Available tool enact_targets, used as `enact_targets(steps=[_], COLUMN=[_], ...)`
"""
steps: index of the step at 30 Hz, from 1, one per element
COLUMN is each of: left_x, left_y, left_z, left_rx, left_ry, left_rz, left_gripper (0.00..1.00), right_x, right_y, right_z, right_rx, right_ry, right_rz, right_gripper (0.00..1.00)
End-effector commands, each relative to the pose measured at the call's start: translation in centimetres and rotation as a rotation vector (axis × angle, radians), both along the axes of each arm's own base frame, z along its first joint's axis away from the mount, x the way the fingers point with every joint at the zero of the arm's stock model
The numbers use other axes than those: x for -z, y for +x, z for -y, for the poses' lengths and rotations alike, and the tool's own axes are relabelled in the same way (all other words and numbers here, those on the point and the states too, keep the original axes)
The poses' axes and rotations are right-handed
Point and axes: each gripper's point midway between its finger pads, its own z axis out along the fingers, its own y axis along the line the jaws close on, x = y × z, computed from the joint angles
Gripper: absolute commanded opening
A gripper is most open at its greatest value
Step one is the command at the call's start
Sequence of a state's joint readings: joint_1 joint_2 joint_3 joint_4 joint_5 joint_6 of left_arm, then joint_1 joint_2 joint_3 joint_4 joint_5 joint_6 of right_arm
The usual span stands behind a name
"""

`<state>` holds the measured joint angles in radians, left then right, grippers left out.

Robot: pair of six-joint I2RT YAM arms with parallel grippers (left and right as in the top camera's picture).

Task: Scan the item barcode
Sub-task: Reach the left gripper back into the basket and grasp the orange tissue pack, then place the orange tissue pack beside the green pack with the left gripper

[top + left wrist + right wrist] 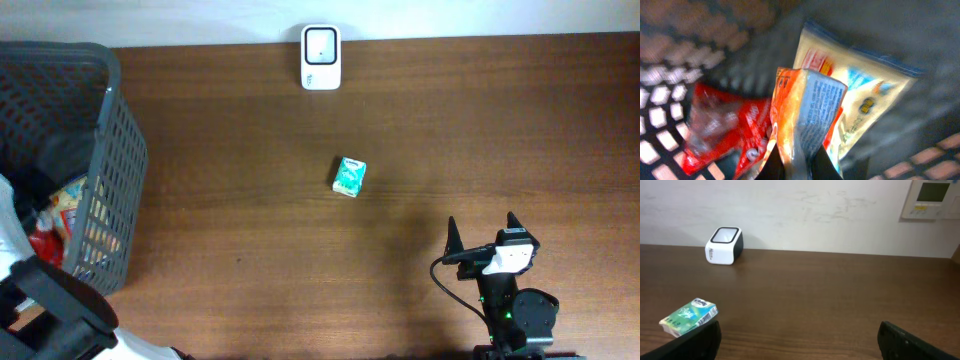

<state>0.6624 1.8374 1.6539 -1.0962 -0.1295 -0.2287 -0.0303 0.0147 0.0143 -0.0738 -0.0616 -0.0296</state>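
Dark brown wooden bench (400, 120) below a pale wall, with a white scanner (321, 57) standing at the far edge and a green tissue pack (349, 176) lying near the middle, well apart from it. At the left end, a grey mesh basket (120, 160). Inside it, left claw (792, 167) clenched on an orange packet (802, 115), with a red packet (720, 130) and a pale pouch (865, 95) close behind. At the near right, right claw (482, 232) released, grasping nothing, over bare wood.

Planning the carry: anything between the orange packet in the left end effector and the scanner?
Only the basket wall; the orange packet must clear it. The tissue pack lies off the line to the scanner.
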Motion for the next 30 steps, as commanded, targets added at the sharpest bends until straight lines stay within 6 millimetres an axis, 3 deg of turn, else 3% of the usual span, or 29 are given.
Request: enact_targets(steps=[1,4,5,6,8,10,11,12,14,16,18,19,20,23,24,26,28,29,30], left_x=[-8.2,-16.0,-19.9,-21.6,-26.0,-27.3,-26.8,-25.1,-19.5,-14.2,-8.5,-6.6,-2.2,5.5,7.0,9.8,10.0,9.9,9.8], left_y=[3.4,4.7,5.0,5.0,4.9,5.0,5.2,5.3,5.6,6.5,8.0,8.6,9.5,11.0,11.4,12.1,11.6,11.6,11.8], left_z=[1.1,5.2,10.6,13.6,21.8,28.1,29.9,32.9,39.2,42.4,45.3,46.3,48.0,48.4,48.0,47.9,48.9,49.8,50.4], left_rx=[0.057,0.177,0.313,0.391,0.617,0.784,0.825,0.893,1.038,1.098,1.144,1.157,1.180,1.161,1.121,1.084,1.101,1.117,1.128], left_ry=[-0.019,-0.014,-0.065,-0.081,-0.055,-0.066,-0.069,-0.094,-0.181,-0.172,-0.141,-0.129,-0.133,-0.090,-0.071,-0.062,-0.117,-0.138,-0.137], left_rz=[0.244,0.477,0.599,0.648,0.758,0.796,0.778,0.723,0.579,0.443,0.301,0.264,0.181,0.036,0.010,-0.014,-0.015,0.002,0.024], left_gripper=[0.00,0.00,0.00,0.00,0.00,0.00,0.00,0.00,0.00,0.00,0.00,0.00,0.00,0.00,0.00,0.09,0.16,0.26,0.64], right_x=[0.3,0.3,0.3,0.3,0.3,0.3,0.3,0.3,0.3,0.3,0.3,0.3,0.3,0.3,0.3,0.3,0.3,0.3,0.3], right_y=[0.0,0.0,0.0,0.0,0.0,0.0,0.0,0.0,0.0,0.0,0.0,0.0,0.0,0.0,0.0,0.0,0.0,0.0,0.0], right_z=[0.2,0.2,0.2,0.2,0.2,0.2,0.2,0.2,0.2,0.2,0.2,0.2,0.2,0.2,0.2,0.2,0.2,0.2,0.2], right_rx=[0.009,0.009,0.009,0.009,0.009,0.009,0.009,0.009,0.009,0.009,0.009,0.009,0.009,0.009,0.009,0.009,0.009,0.009,0.009], right_ry=[0.004,0.004,0.004,0.004,0.004,0.003,0.004,0.004,0.004,0.003,0.004,0.004,0.004,0.004,0.004,0.004,0.004,0.004,0.004], right_rz=[-0.003,-0.003,-0.003,-0.003,-0.003,-0.003,-0.003,-0.003,-0.003,-0.003,-0.003,-0.003,-0.003,-0.003,-0.003,-0.003,-0.003,-0.003,-0.003], right_gripper=[0.98,0.99,0.98,0.98,0.98,0.98,0.98,0.98,0.98,0.98,0.99,0.98,0.98,0.98,0.98,0.98,0.98,0.98,0.98])
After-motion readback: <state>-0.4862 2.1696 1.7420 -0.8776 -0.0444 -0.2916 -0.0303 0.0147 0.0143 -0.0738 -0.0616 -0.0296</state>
